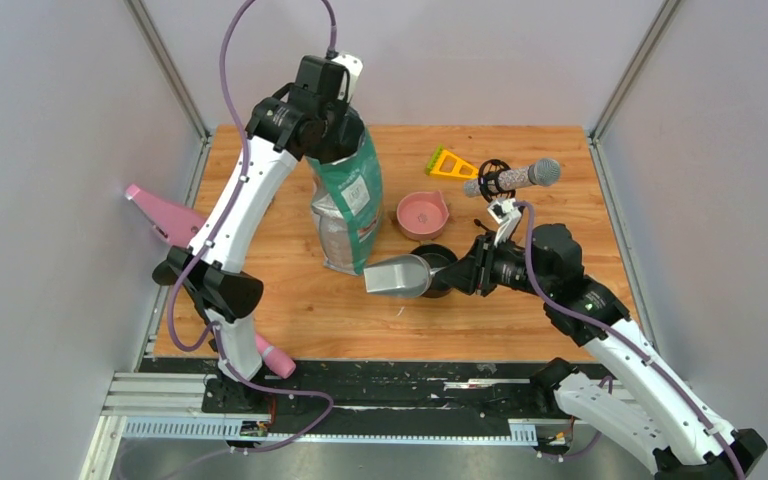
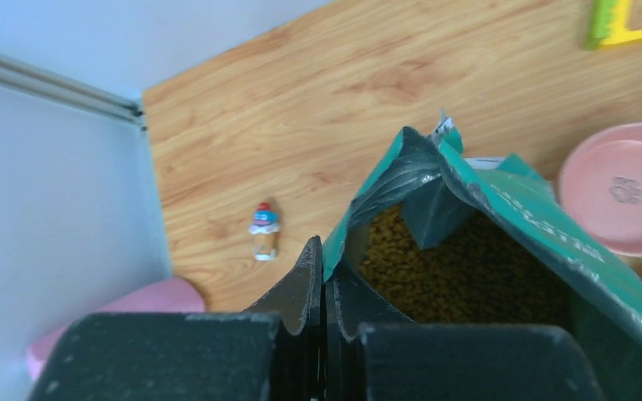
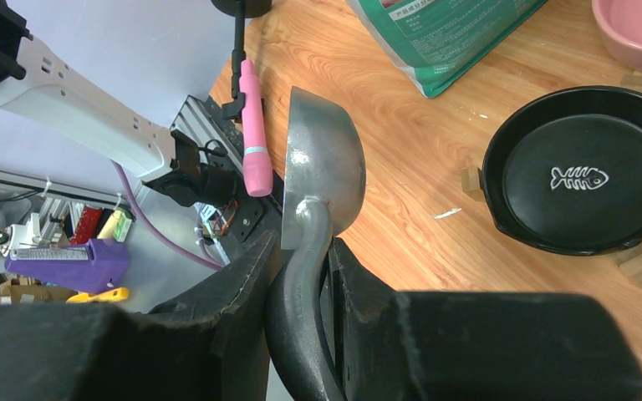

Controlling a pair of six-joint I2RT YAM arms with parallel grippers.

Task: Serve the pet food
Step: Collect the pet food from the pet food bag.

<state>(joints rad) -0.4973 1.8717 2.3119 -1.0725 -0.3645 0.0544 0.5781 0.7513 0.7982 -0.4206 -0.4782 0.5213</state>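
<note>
The teal-green and white bag (image 1: 350,210) stands upright at mid table with its top open. Inside it, the left wrist view shows the brown pet food (image 2: 468,276). My left gripper (image 2: 324,251) is shut on the bag's top edge (image 2: 359,217), above the bag (image 1: 332,100). My right gripper (image 3: 301,251) is shut on the handle of the grey scoop (image 3: 322,163). The scoop (image 1: 400,275) is empty and hangs just right of the bag's base, next to the black bowl (image 3: 581,171). The pink bowl (image 1: 422,212) sits behind it.
A yellow triangular toy (image 1: 450,163) and a grey-headed microphone (image 1: 515,178) lie at the back right. A pink object (image 1: 165,215) rests off the table's left edge, and a pink bottle (image 1: 275,358) lies by the left arm's base. A small figurine (image 2: 263,230) stands left of the bag.
</note>
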